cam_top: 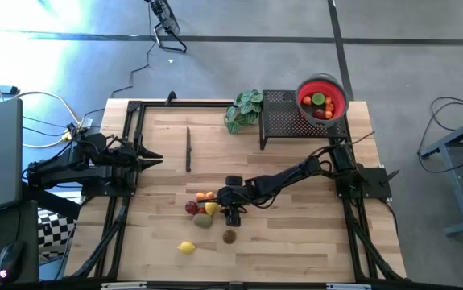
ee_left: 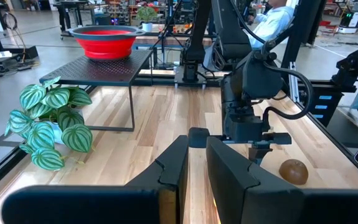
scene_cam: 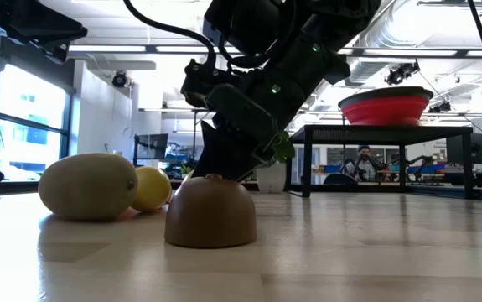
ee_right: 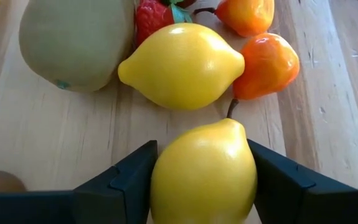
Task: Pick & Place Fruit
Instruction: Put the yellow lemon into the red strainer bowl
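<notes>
A red bowl [cam_top: 322, 98] sits on a black rack [cam_top: 291, 121] — leafy plant [cam_top: 244, 109] beside it, black knife [cam_top: 188, 150] apart.

Daylight floods in from the window side, washing the floor [cam_top: 62, 32] blue-white in the high view — near glare. The table [cam_top: 295, 258] is evenly lit, with soft, short shadows under the arms. At table height the foreground wood blurs and ceiling strip lights [scene_cam: 132, 49] burn bright. Up close, the yellow fruit [ee_right: 203, 174] carries broad soft highlights — edges slightly bowed.
</notes>
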`<act>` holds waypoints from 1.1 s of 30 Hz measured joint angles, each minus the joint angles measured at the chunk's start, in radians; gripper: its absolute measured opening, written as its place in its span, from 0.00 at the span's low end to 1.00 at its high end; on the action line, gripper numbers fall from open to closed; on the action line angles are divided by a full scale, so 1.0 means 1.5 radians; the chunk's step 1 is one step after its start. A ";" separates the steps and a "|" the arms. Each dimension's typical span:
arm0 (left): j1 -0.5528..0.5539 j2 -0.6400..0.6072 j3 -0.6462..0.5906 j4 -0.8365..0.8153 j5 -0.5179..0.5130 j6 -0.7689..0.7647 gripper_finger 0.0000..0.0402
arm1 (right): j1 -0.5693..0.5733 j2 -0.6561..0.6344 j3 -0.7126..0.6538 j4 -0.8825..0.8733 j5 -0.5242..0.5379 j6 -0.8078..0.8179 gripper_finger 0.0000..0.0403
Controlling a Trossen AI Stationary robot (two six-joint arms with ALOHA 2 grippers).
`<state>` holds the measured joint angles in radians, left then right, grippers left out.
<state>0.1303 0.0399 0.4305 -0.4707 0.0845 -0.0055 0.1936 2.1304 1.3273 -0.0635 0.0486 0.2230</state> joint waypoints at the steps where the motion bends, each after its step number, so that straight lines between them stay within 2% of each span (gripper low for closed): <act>1: 0.000 0.000 0.000 0.000 0.000 0.000 0.13 | 0.000 0.000 0.000 0.000 0.001 -0.005 0.50; 5: 0.000 0.000 0.000 0.000 0.000 0.000 0.13 | 0.000 0.000 0.000 0.000 0.000 -0.010 0.51; 11: 0.000 0.000 0.000 0.000 0.000 0.000 0.13 | 0.000 0.000 0.000 0.000 0.003 -0.011 0.60; 17: 0.000 0.000 0.000 0.000 0.000 0.000 0.13 | 0.000 0.000 0.000 0.000 -0.002 -0.012 0.51; 21: 0.000 0.000 0.000 0.000 0.000 0.000 0.13 | -0.001 0.000 0.000 0.000 -0.017 -0.012 0.51; 23: 0.000 0.000 0.000 0.000 0.000 0.000 0.13 | 0.000 0.000 0.000 0.000 -0.013 -0.012 0.55; 29: 0.000 0.000 0.000 0.000 0.000 0.000 0.13 | -0.002 0.000 0.001 0.001 -0.019 -0.012 0.80; 33: 0.000 0.000 0.000 0.000 0.000 0.000 0.13 | -0.002 0.000 0.001 0.002 -0.019 -0.003 0.87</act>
<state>0.1303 0.0399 0.4305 -0.4708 0.0845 -0.0055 0.1905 2.1300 1.3289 -0.0605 0.0204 0.2189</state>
